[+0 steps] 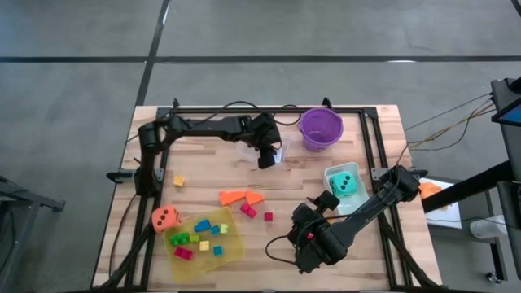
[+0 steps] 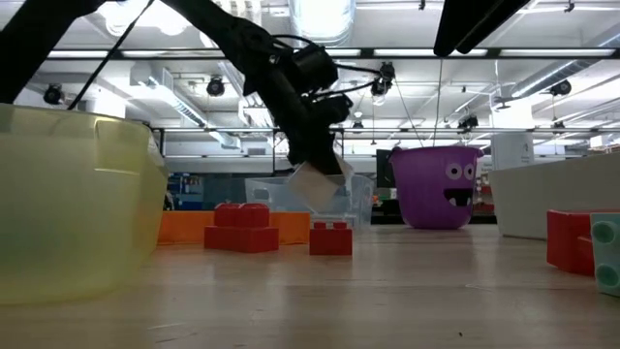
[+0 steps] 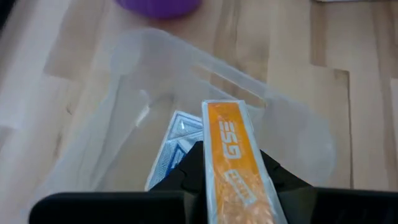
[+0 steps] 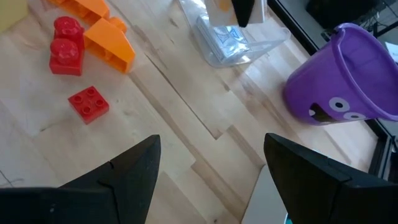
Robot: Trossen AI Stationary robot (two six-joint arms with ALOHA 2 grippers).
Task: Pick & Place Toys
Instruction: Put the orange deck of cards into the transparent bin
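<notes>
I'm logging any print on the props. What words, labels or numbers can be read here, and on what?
"GSE": on the orange card pack held in the left gripper over the clear tub.
Blue card pack in the tub: pattern only, nothing readable.
Purple bucket: a printed face, no letters.
Teal die and orange die: pips only.

A big room with a grey floor

Long bright lights [image 2: 320, 19] hang from the ceiling, and the wooden table [image 1: 203, 175] stands on grey floor [image 1: 73, 98].
</notes>
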